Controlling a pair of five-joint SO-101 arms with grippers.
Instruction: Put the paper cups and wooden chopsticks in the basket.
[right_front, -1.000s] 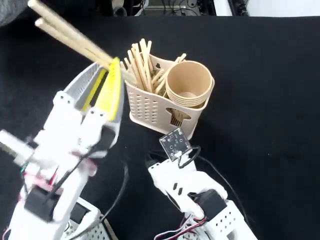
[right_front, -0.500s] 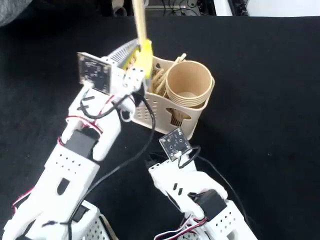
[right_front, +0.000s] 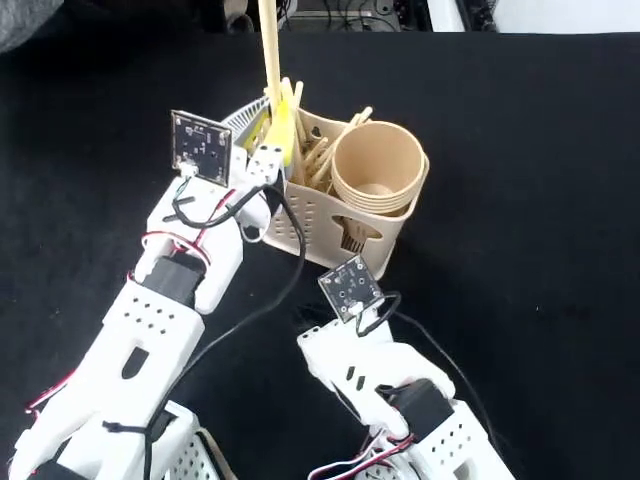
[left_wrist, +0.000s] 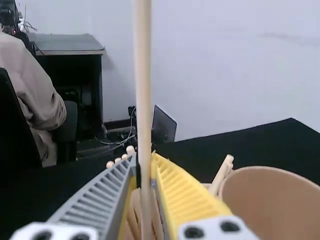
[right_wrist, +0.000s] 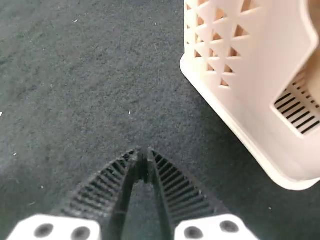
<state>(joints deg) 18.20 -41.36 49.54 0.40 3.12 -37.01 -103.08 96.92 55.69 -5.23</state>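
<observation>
Left gripper (right_front: 277, 128) clamped on wooden chopsticks (right_front: 268, 45), now swung from tilted out left to upright over left end of basket (right_front: 300, 228); paper cups (right_front: 378, 160) stacked inside; right gripper (right_wrist: 142, 159) closed, empty, low beside basket; release likely next

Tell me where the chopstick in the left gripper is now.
In the high view the chopstick stands upright, clamped in the left gripper at the basket's left end, beside the stored chopsticks and left of the paper cups.
</observation>
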